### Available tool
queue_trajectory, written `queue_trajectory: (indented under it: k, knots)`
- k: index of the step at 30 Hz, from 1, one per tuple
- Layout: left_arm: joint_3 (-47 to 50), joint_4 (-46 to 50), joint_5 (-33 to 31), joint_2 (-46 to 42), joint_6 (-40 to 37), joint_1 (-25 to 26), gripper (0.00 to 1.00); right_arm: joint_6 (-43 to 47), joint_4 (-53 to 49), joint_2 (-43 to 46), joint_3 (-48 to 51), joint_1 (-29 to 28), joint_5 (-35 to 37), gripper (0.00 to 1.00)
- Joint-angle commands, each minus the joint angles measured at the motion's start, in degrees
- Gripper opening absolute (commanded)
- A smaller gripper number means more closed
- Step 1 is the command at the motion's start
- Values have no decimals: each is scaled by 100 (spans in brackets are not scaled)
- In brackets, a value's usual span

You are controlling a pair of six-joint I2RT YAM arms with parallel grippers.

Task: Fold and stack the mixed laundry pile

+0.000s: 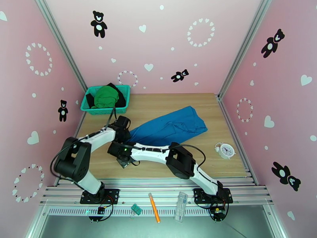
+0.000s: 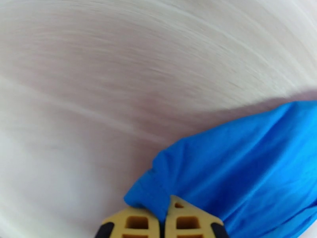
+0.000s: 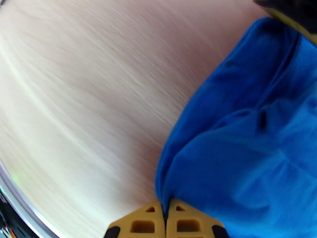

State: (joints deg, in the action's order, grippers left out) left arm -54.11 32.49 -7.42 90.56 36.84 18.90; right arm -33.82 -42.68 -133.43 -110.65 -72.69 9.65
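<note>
Right hand: my right gripper (image 3: 166,206) is pinched tight on a fold at the edge of the blue shirt (image 3: 245,147), at the end of the cloth closest to me, well on my side of the teal basket (image 1: 104,111).
Left hand: my left gripper (image 2: 164,204) is clamped on a bunched hem of the same shirt, a little closer to the basket than the right one.
Shirt: it lies rumpled on the wooden table (image 1: 222,155), running from my grippers out to the right, away from the basket and apart from it.
Handling: I judge it light, limp and quick to sag, with no stiffness to hold a crease. Two pinches set apart along one hem should let me draw it flat; a hold in the middle would only bunch it.
Basket load: the green garment (image 1: 105,96) sits heaped on the black garment (image 1: 120,100), both inside the basket and not yet folded.
Hard to see: the table streaks with blur in both wrist views. From above, my forearms cover the pinched end of the shirt. I cannot pick out a pocket, a collar or sleeves, nor how much of the black garment lies under the green one.
</note>
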Motion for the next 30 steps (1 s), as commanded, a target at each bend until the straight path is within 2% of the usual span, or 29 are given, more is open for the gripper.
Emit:
queue_trajectory:
  k: [1, 7, 16, 23, 30]
  knots:
    - [-617, 1130, 35, -495, -235, 214, 0, -139, -419, 567, 225, 225, 371, 0]
    - [-2161, 1662, 197, 82, -594, 888, 0, -315, -503, 1911, 1546, 722, 1128, 0]
    - [-5087, 1950, 338, 2197, -678, 1675, 0, -440, -715, 3370, 3348, 1850, 2061, 0]
    - [-7086, 2575, -9, 3951, -625, 1825, 0, -100, -262, 3332, 3910, 2736, 2137, 0]
    - [-7984, 2810, -102, 4856, -643, 1820, 0, 71, 0, 2695, 3843, 3052, 2172, 0]
